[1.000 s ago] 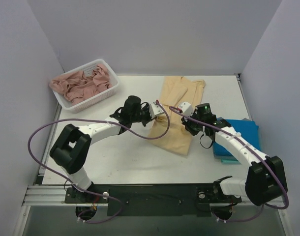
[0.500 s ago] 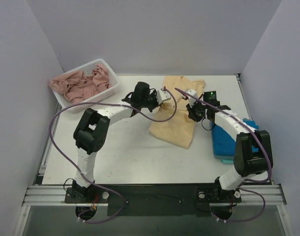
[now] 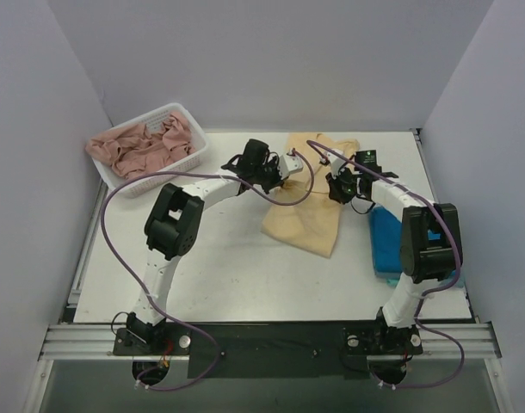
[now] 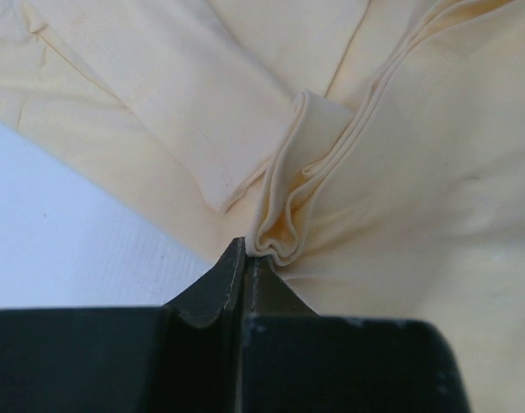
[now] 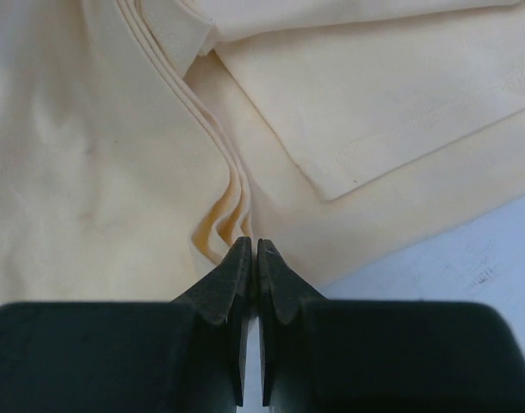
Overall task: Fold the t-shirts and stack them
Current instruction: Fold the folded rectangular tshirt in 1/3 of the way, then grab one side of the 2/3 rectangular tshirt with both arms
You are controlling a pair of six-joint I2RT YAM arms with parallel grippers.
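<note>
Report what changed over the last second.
The left gripper and right gripper, each shut on a side fold of the yellow shirt, moved toward the table's far edge. They drew the shirt's near end a little that way. The blue shirt and the basket of pink cloth stayed put.

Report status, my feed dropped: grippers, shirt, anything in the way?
Left gripper shut on pale yellow t-shirt, folded edge. Right gripper likewise. Blue t-shirt lies folded at right. Basket of pink cloth far left, not in the way.
</note>
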